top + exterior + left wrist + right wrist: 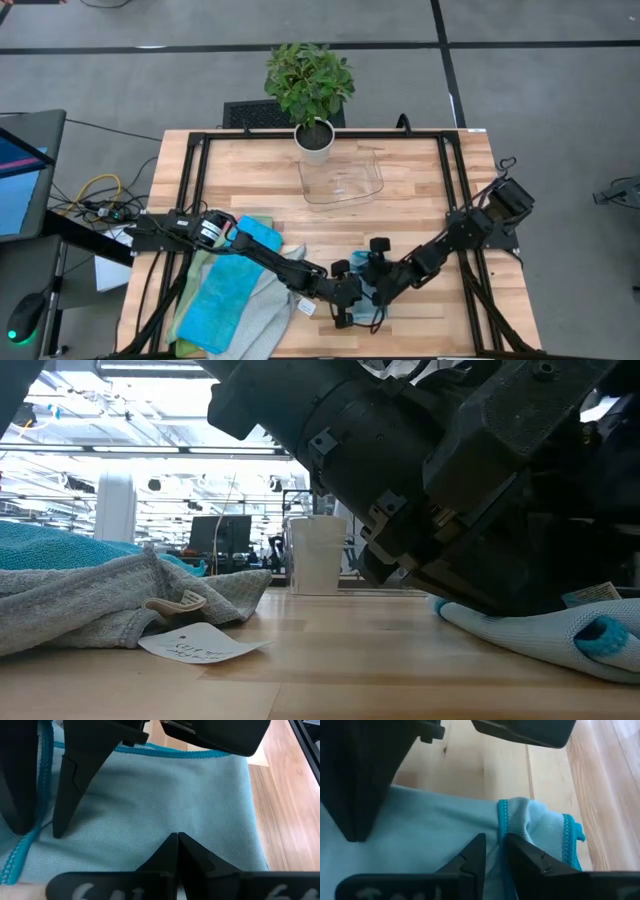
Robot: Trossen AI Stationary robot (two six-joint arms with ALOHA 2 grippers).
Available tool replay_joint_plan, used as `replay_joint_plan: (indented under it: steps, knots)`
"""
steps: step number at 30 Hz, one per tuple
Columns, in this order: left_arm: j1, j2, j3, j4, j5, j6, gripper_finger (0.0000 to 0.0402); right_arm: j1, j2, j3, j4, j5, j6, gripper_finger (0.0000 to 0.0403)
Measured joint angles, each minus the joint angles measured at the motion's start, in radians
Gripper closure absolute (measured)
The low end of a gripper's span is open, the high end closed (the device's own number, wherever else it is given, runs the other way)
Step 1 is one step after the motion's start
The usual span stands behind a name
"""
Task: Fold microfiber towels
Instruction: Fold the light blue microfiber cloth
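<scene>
The high view shows both arms meeting at the lower centre of the frame over a light blue towel with teal edging [372, 292], most of which is hidden beneath them. The left gripper [345, 305] reaches in from the left; the right gripper [372, 272] reaches in from the right. A pile of further towels [235, 300], bright blue on grey with green at its edge, lies at the lower left of the table [420, 190]. A clear plastic tray [345, 180] and a potted plant [312, 90] stand at the upper centre.

The left wrist view gives what the high view cannot: the left gripper [178, 836] has its fingertips pressed together, closed, with the tips resting against the flat towel surface [165, 795]. Whether cloth is pinched between them cannot be determined.

The right wrist view shows the right gripper [492, 840] with a narrow gap between its fingers, slightly open, just beside a bunched, teal-edged corner of the towel [540, 827].

The low view shows the towel's folded edge [560, 630] lying on the table at the lower right, and a white label [200, 645] beside the grey cloth [90, 605] at the left.
</scene>
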Motion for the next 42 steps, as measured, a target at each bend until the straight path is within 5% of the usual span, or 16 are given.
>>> replay_joint_plan:
  steps: [5, 12, 31, 42]
  knots:
    - [0.000, 0.000, 0.000, 0.000, -0.001, 0.000, 0.0400, -0.013, -0.006, 0.000, -0.006, -0.008, 0.002, 0.0302]
    - [0.000, 0.000, 0.000, -0.001, -0.002, -0.014, 0.0400, -0.028, -0.009, 0.001, -0.026, -0.007, 0.082, 0.0390]
    - [0.003, 0.000, 0.000, -0.006, -0.043, -0.015, 0.0400, -0.037, -0.170, -0.027, -0.193, 0.037, 0.213, 0.0382]
    - [0.000, 0.000, 0.000, -0.008, -0.032, -0.016, 0.0400, -0.033, -0.171, -0.060, -0.227, 0.049, 0.316, 0.0337]
